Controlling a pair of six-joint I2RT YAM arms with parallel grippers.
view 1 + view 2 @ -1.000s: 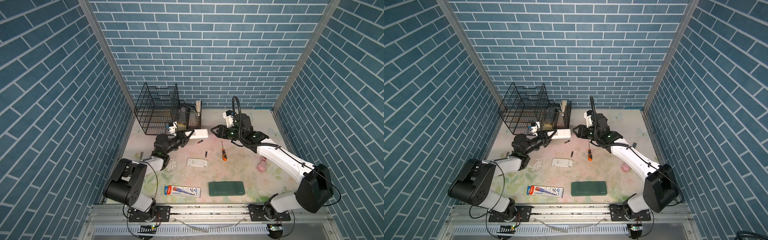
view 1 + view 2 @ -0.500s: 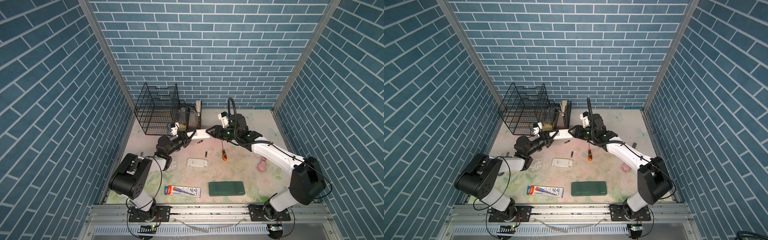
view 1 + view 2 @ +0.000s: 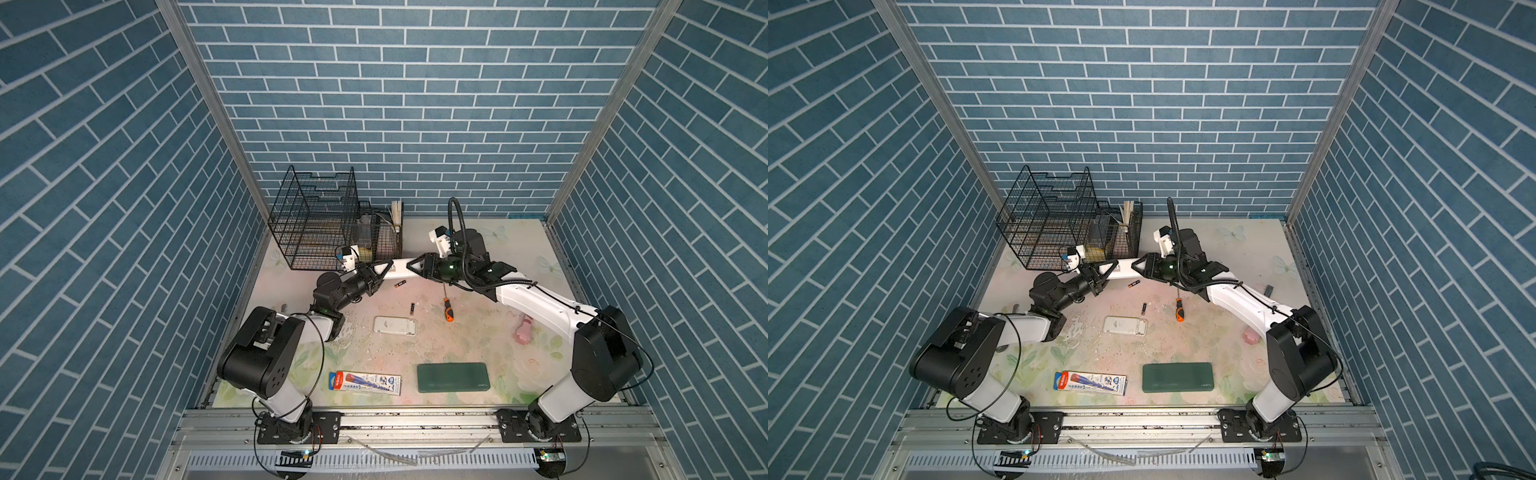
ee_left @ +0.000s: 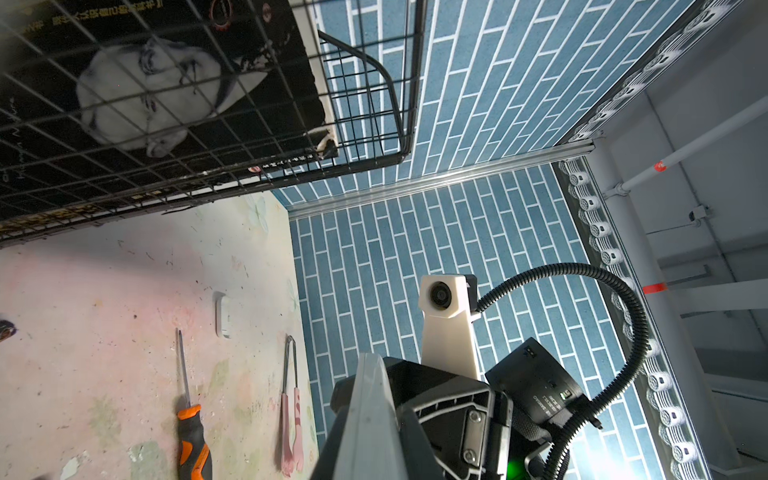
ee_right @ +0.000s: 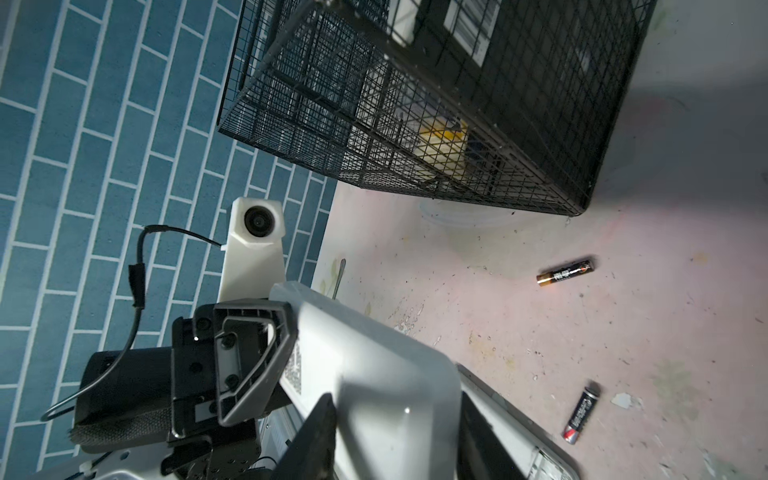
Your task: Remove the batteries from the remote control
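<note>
Blue brick-pattern walls stand on three sides of a pale, flower-printed tabletop [image 3: 478, 345], scratched and stained.

Two batteries lie loose on this tabletop, both black, one with a gold end, the other with a red band and a silver end. One battery [image 3: 400, 284] [image 3: 1133, 284] [image 5: 564, 273] lies just below the white remote control [image 3: 400, 269] [image 3: 1125, 266]; the second battery [image 3: 412, 308] [image 3: 1144, 308] [image 5: 581, 414] lies a little further from the remote control, toward the robot bases.

The remote control is held above the tabletop between both arms. The left gripper [image 3: 380, 272] [image 3: 1102, 271] is clamped on one end of it, jaws pressed to the body. The right gripper [image 3: 417, 268] [image 3: 1142, 266] is at the other end, its jaws on either side of the body; the right wrist view shows the dark fingers [image 5: 311, 440] against the white shell, but one cannot tell whether they press it firmly.

A screwdriver [image 3: 447, 309] [image 3: 1178, 309] [image 4: 189, 415] with an orange-and-black handle lies under the right arm, apart from the remote control. A flat white object with rounded corners lies just beyond the second battery. Behind the remote control stands a black wire basket [image 3: 316, 224] [image 3: 1050, 220]. Far from the remote control, near the front edge, lie a dark green case [image 3: 453, 377] [image 3: 1178, 377] and a toothpaste box [image 3: 365, 382] [image 3: 1090, 383]. Pink tweezers [image 4: 291, 428] lie beside the screwdriver.
</note>
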